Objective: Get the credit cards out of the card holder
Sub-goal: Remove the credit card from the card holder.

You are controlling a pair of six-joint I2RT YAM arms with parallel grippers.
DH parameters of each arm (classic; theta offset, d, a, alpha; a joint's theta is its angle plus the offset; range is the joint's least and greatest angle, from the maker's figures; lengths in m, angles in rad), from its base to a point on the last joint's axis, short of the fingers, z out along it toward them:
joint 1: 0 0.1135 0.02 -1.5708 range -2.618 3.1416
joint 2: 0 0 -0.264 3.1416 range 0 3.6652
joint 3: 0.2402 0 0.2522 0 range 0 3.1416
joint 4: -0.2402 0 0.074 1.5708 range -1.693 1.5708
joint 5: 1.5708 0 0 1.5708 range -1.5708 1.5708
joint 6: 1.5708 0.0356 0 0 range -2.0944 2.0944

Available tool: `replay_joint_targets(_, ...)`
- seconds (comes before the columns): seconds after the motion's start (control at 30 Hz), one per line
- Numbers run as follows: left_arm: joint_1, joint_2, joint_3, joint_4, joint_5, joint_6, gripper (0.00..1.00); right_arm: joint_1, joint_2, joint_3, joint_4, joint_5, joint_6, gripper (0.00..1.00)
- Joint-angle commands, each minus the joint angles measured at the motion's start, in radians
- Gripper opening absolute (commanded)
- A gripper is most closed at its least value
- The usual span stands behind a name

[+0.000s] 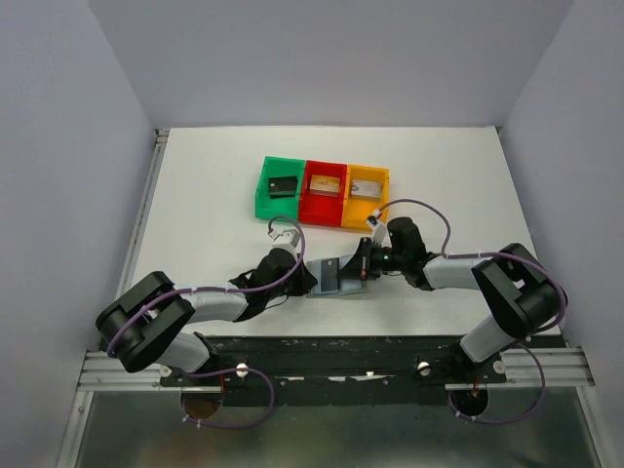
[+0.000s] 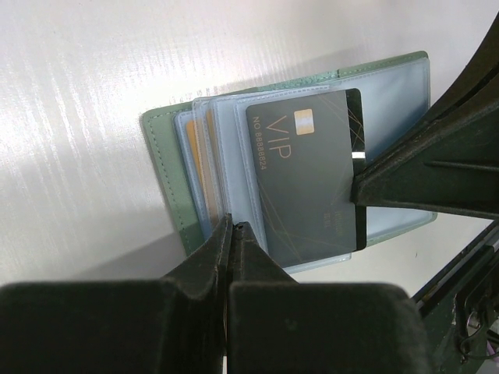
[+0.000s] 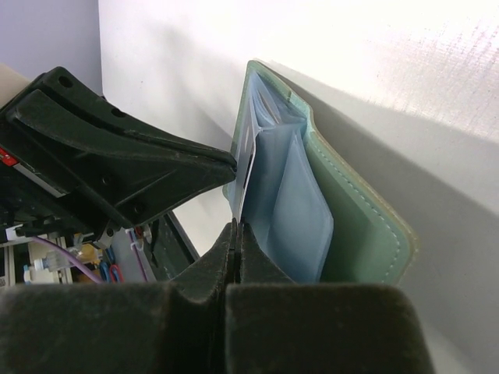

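Observation:
The card holder (image 1: 330, 277) lies open between my grippers, pale green outside with light blue sleeves (image 2: 226, 140). A dark grey VIP card (image 2: 308, 179) sticks partly out of a sleeve to the right. My right gripper (image 1: 363, 265) is shut on that card's edge (image 3: 248, 156); its fingers (image 2: 421, 175) show in the left wrist view. My left gripper (image 2: 234, 227) is shut on the holder's sleeve edge at the near side. Golden-tan card edges (image 2: 196, 167) show in the sleeves further left. In the right wrist view the holder (image 3: 351, 226) stands edge-on.
Three joined bins stand behind the holder: green (image 1: 263, 190) with a black card, red (image 1: 325, 212) with a tan card, yellow (image 1: 382, 187) with another card. Grey walls enclose the white table (image 1: 214, 195) on three sides.

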Motion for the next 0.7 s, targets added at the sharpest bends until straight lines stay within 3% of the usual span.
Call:
replay_joint_targets(0.0, -0.003, 0.013, -0.011, -0.095, -0.044, 0.02, 0.0, -0.015, -0.03, -0.01, -0.008, -0.035, -0.014, 0.0)
replay_joint_targets(0.37, -0.004, 0.016, -0.014, -0.072, -0.027, 0.023, 0.0, -0.02, -0.016, -0.012, 0.003, -0.053, -0.002, 0.0)
replay_joint_targets(0.53, -0.003, 0.058, 0.003, -0.003, 0.059, 0.034, 0.0, -0.02, 0.04, -0.021, 0.11, -0.095, 0.061, 0.22)
replay_joint_targets(0.67, -0.003, 0.086, 0.014, 0.02, 0.087, 0.035, 0.0, -0.02, 0.076, -0.022, 0.167, -0.116, 0.095, 0.29)
